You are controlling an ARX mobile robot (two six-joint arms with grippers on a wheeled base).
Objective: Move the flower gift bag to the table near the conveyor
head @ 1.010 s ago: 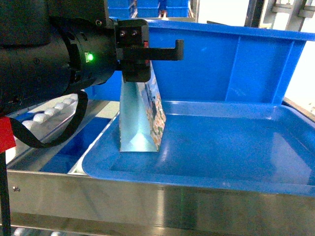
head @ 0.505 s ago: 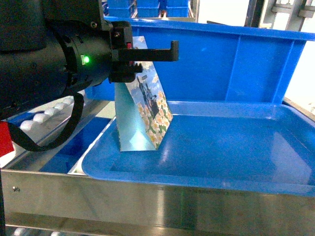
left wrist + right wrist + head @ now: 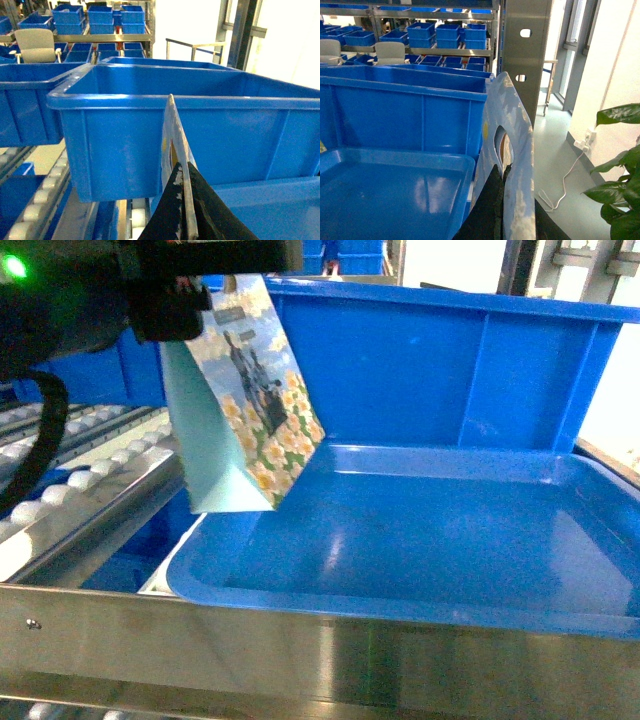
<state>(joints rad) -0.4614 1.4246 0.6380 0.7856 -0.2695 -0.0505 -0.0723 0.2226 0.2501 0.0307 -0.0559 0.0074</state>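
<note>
The flower gift bag (image 3: 245, 400) hangs tilted in the head view, its top edge up at the left gripper (image 3: 205, 285) and its folded bottom swung out over the left rim of the shallow blue tray (image 3: 420, 540), clear of the tray floor. Its printed face, yellow flowers around a dark picture, looks toward the tray; its pale mint side panel faces the conveyor (image 3: 85, 480), whose white rollers run in steel rails just beside and below the bag.

In the left wrist view the left gripper (image 3: 187, 205) is clenched on the bag's upper edge (image 3: 175, 145): the two black fingers (image 3: 170, 210) press either side of the thin paper, which rises edge-on between them in front of a deep blue bin (image 3: 200, 135).

In the right wrist view the right gripper (image 3: 502, 200) is closed on a second bag (image 3: 512, 150), a pale blue patterned one with a cut-out handle hole, standing edge-on between its dark fingers beside the tray's right rim.

A steel upright (image 3: 525, 50) stands behind it, and a green plant (image 3: 620, 165) is at the far right.
</note>
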